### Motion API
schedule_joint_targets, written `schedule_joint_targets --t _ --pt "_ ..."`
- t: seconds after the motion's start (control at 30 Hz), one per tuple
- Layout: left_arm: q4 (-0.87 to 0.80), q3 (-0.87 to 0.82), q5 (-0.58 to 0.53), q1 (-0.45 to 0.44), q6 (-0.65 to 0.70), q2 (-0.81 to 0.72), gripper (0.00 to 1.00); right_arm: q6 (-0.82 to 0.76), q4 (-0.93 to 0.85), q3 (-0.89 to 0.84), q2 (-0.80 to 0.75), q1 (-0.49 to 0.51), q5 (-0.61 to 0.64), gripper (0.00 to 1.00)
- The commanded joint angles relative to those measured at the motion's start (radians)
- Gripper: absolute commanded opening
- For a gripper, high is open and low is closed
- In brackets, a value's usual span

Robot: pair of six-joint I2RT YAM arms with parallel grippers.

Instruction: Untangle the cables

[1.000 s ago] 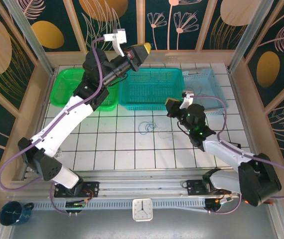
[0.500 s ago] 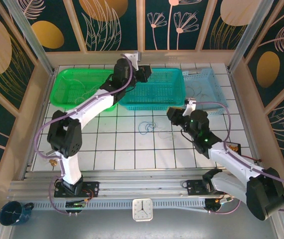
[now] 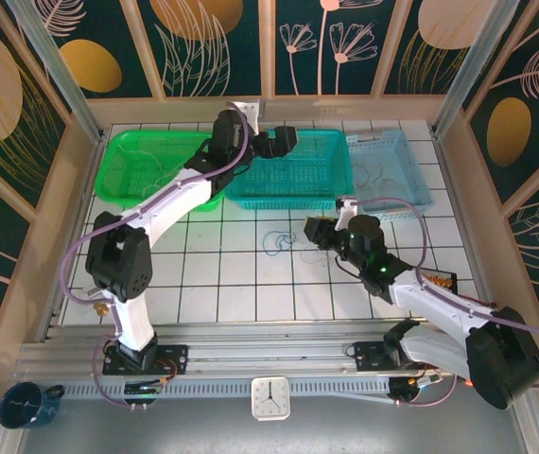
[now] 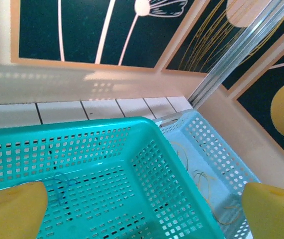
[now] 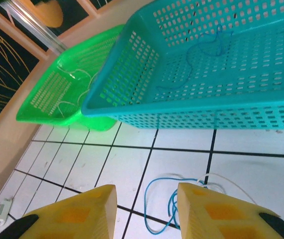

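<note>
One blue cable [image 5: 204, 47] lies released in the teal basket [image 5: 241, 117] under the just-widened left gripper [image 3: 284, 139]; the half-open right gripper [image 5: 144, 199] nears the tangle [image 5: 172, 206].

Bright, even light from above. Top view is sharp, with soft faint shadows on the white tiled table [image 3: 251, 284]. Left wrist: dappled light patch on the back ledge [image 4: 82, 82], left gripper fingers [image 4: 12, 211] soft-focus at the frame corners. Right wrist: right gripper fingers [image 5: 216, 214] slightly blurred, teal basket [image 5: 221, 114] crisp.
</note>
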Motion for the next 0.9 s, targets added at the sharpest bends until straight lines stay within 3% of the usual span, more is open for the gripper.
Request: schedule_joint_targets --t 0.0,0.3,0.6,0.87 --pt "-0.032 -0.019 0.018 0.005 0.024 -0.095 0.99 0.007 -0.006 -0.005 0.033 0.021 0.015 0.39" --pt "0.013 -0.317 0.081 0.005 -0.05 -0.311 0.99 -0.005 -0.021 0.032 0.195 0.033 0.004 0.5" --pt "0.119 -0.667 0.094 0.005 -0.16 -0.491 0.99 -0.016 0.021 0.087 0.351 0.035 -0.027 0.45" --pt "0.173 -0.819 0.04 0.005 -0.224 -0.586 0.99 -0.027 0.027 0.144 0.461 0.039 -0.028 0.41"
